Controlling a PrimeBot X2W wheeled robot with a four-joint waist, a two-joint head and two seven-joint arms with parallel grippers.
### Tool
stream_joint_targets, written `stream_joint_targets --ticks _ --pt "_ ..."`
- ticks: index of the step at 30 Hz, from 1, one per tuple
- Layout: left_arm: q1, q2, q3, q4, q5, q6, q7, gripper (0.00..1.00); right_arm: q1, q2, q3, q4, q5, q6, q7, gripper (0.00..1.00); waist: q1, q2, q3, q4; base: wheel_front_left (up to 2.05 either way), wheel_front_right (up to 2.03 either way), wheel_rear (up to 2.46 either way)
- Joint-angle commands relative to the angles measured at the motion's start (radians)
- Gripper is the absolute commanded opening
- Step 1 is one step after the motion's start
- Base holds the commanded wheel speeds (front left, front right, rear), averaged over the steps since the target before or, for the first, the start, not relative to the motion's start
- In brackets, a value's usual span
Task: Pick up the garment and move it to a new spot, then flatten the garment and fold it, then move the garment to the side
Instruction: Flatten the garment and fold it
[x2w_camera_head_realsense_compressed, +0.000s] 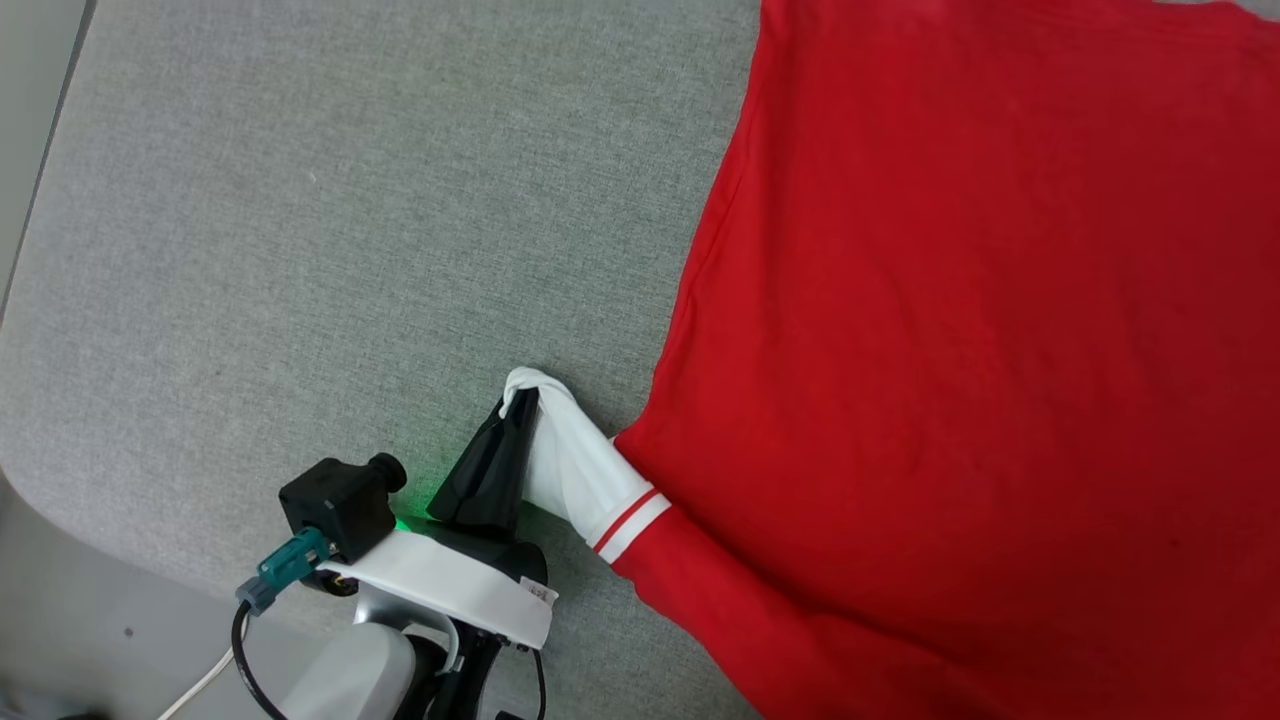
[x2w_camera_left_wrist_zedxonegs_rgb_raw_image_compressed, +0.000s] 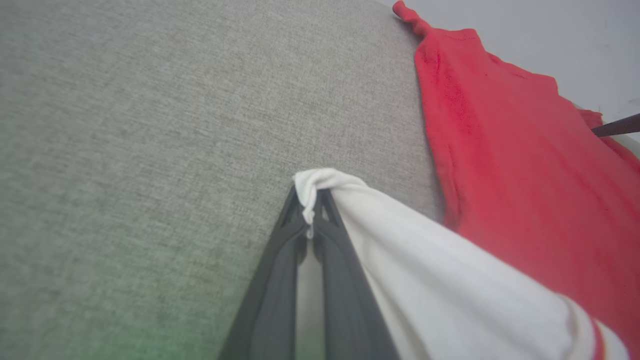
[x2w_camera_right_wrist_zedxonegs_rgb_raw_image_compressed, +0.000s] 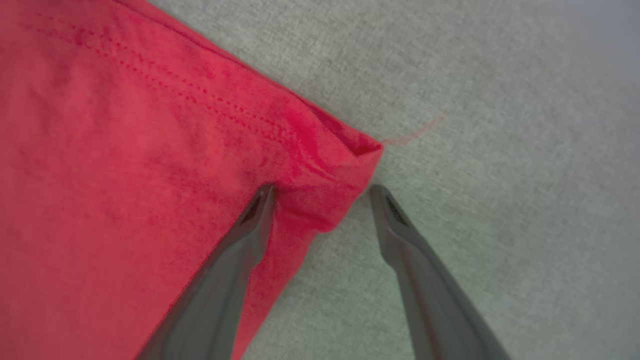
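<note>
NEAR EDGE: The left hand (x2w_camera_head_realsense_compressed: 520, 402), its two long dark fingers shut tight, pinches the tip of the white sleeve (x2w_camera_head_realsense_compressed: 572, 462) of a red jersey-style T-shirt with red-and-white striped trim (x2w_camera_head_realsense_compressed: 950, 350). The sleeve reaches leftward and away from the shirt's body. The grey fabric-covered desk (x2w_camera_head_realsense_compressed: 330, 200) rounds off at its near-left corner, with pale floor (x2w_camera_head_realsense_compressed: 90, 640) past the rim. Open grey cloth stretches wide to the left of the shirt. The red body lies spread flat on the desk's right part. Its long axis runs away from the robot, and its side edge slants rightward as it recedes. At a stitched hem corner the right hand (x2w_camera_right_wrist_zedxonegs_rgb_raw_image_compressed: 320, 192) stands wide open, one finger over red cloth, the other over the desk, gripping nothing.
</note>
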Motion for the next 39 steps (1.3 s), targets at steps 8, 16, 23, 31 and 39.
stream_joint_targets --ticks 8,16,23,31,39 --pt "-0.012 -0.033 0.039 0.030 0.041 -0.033 -0.002 0.00 0.106 -0.024 0.068 0.049 0.048 -0.001 0.000 0.00 -0.0001 0.0000 0.029 0.006 0.00 0.00 0.00" --pt "0.022 -0.034 0.076 0.041 0.059 -0.041 -0.002 0.00 0.039 -0.002 0.059 0.035 0.068 -0.001 -0.102 0.00 -0.0001 0.0000 -0.036 -0.042 0.00 0.00 0.00" --pt "0.080 -0.004 0.112 0.041 0.057 -0.020 -0.002 0.00 0.082 -0.024 0.103 0.002 0.123 -0.001 -0.246 0.00 -0.0001 0.0000 -0.155 -0.110 0.00 0.00 0.00" --pt "0.165 0.032 0.147 0.019 0.035 0.016 0.009 0.00 0.313 -0.104 0.114 -0.060 0.233 -0.001 -0.373 0.00 -0.0001 0.0000 -0.294 -0.182 0.00 0.00 0.00" --pt "0.256 0.063 0.171 0.001 0.014 0.049 0.023 0.00 0.644 -0.149 0.039 -0.100 0.312 -0.001 -0.462 0.00 -0.0001 0.0000 -0.403 -0.239 0.00 0.00 0.00"
